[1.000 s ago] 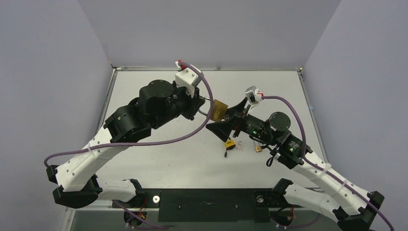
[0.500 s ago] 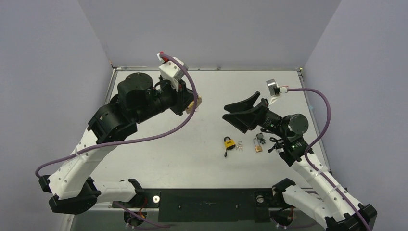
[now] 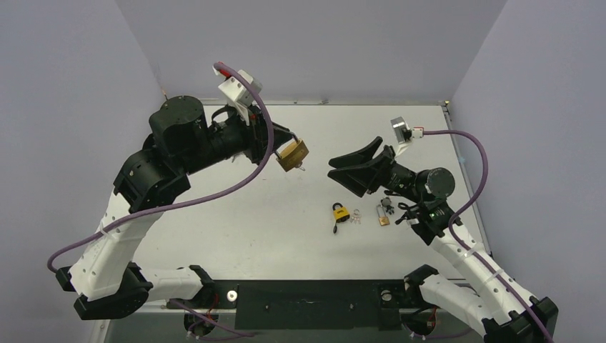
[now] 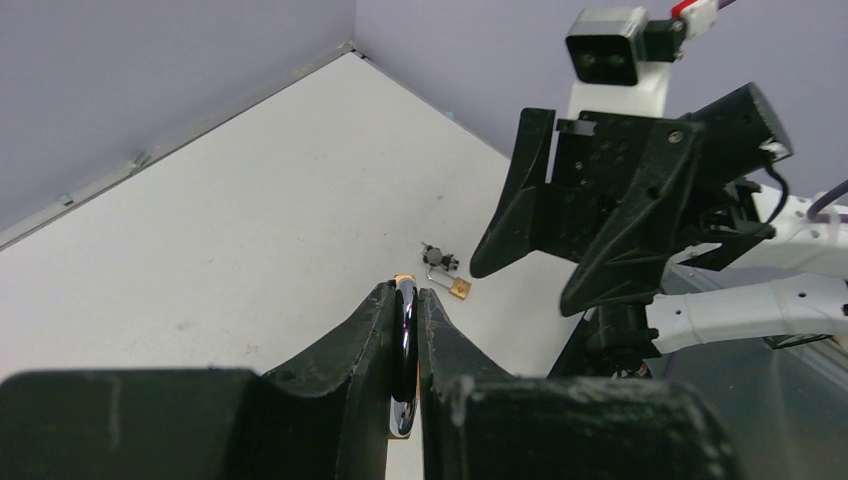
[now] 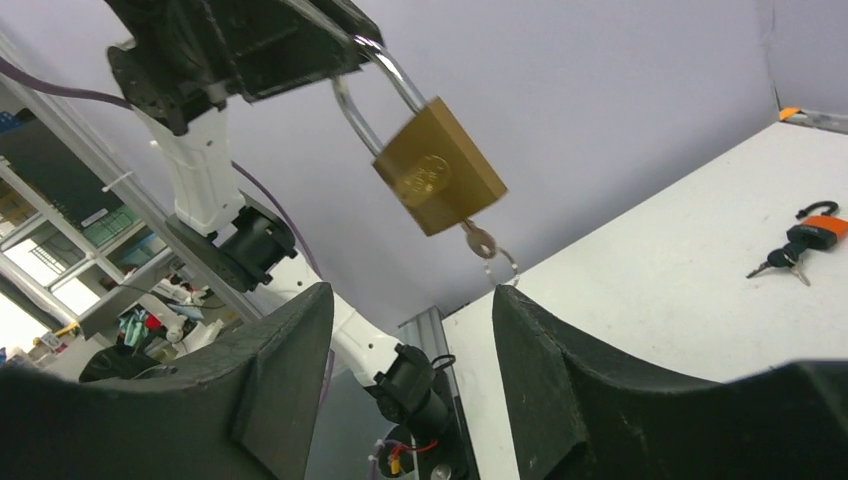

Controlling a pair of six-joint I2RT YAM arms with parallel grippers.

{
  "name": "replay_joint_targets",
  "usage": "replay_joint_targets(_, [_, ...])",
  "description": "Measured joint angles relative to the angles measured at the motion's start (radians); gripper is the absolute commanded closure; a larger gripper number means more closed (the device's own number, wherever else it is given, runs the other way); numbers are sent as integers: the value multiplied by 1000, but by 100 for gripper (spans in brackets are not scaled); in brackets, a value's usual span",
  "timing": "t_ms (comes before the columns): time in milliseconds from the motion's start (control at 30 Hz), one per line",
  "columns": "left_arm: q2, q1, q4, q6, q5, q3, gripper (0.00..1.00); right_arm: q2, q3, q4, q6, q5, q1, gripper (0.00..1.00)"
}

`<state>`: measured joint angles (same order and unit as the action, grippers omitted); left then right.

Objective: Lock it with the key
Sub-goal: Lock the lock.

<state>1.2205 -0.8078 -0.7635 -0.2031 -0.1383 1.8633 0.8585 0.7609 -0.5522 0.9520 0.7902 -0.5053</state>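
A brass padlock (image 3: 293, 154) hangs in the air from my left gripper (image 3: 277, 148), which is shut on its steel shackle (image 4: 404, 340). A key (image 5: 480, 240) with a ring (image 5: 503, 265) sticks out of the lock's underside. In the right wrist view the padlock (image 5: 438, 165) hangs above and ahead of my right gripper (image 5: 410, 300). That gripper (image 3: 341, 175) stands open and empty, a short way right of the lock, its fingers pointing at it.
A small yellow padlock (image 3: 340, 211) with keys (image 3: 354, 218) lies on the white table (image 3: 236, 229) below the right gripper. A smaller brass padlock (image 3: 383, 218) with dark keys (image 3: 386, 205) lies just right of it. Grey walls close in three sides.
The left arm has pulled back to the left, taking the brass padlock away from the right gripper. The right gripper has drawn back to the right and its jaws have narrowed somewhat.
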Motion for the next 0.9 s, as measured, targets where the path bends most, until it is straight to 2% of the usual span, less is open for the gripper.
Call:
replay_joint_targets(267, [50, 55, 5, -98, -103, 59, 100, 82, 8, 52, -82, -35, -64, 54])
replay_joint_targets(700, [77, 117, 19, -198, -221, 67, 100, 140, 58, 64, -135, -78, -101, 56])
replay_joint_targets(900, [77, 150, 50, -238, -270, 67, 100, 165, 70, 68, -146, -88, -119, 61])
